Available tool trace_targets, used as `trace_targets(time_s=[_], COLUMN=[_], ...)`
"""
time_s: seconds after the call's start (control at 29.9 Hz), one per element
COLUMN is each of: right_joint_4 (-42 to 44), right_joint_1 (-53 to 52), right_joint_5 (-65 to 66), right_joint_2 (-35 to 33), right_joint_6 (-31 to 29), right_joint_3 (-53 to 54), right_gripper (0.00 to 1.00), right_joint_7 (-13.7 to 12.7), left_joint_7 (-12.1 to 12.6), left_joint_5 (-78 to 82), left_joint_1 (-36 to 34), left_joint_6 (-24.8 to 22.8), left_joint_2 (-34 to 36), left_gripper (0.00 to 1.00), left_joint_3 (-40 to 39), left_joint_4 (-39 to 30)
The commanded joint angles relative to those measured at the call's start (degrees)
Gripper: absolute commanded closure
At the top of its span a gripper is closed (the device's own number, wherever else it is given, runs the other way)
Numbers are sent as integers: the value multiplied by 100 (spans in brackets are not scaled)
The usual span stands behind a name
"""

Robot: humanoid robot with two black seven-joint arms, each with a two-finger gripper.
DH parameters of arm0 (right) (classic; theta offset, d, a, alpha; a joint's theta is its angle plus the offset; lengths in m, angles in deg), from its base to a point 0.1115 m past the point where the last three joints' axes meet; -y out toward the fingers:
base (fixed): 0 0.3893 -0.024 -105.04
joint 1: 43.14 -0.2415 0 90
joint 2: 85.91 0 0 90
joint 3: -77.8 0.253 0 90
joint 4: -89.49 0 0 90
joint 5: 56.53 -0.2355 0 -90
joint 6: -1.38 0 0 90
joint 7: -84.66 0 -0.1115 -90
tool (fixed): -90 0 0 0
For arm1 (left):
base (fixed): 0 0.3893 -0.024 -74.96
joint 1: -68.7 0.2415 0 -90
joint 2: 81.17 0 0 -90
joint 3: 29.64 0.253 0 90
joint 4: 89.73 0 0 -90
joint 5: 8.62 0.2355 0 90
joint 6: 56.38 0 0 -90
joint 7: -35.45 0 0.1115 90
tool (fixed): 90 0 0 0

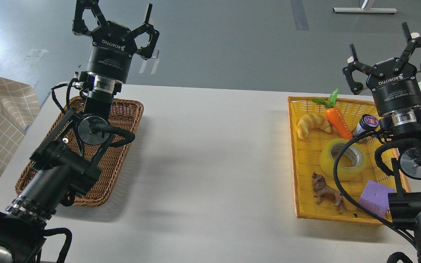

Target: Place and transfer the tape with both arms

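My left hand stood raised above the brown wicker basket, fingers spread wide and holding nothing. The white surface between the two containers lay bare. In the yellow tray on the right, the tape lay flat between the croissant, carrot, lion figurine and purple foam cube. My right hand was raised above the tray's far corner, wide open and empty.

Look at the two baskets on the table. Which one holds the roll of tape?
The yellow basket on the right holds the tape, along with a croissant, carrot and toy lion. The brown wicker basket on the left shows no such items.
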Motion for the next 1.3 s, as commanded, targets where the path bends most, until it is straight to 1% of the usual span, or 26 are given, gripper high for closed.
trace_targets(time_s=[0.0, 1.27], right_joint_4=[9, 0], right_joint_1=[0, 0], right_joint_5=[0, 0], right_joint_2=[0, -26], right_joint_6=[0, 0], right_joint_3=[0, -9], right_gripper=[0, 0], right_joint_7=[0, 0], left_joint_7=[-2, -2], left_joint_5=[0, -9], left_joint_1=[0, 0], left_joint_6=[0, 0], left_joint_2=[0, -9], left_gripper=[2, 2], left_joint_3=[0, -17], left_joint_4=[-2, -2])
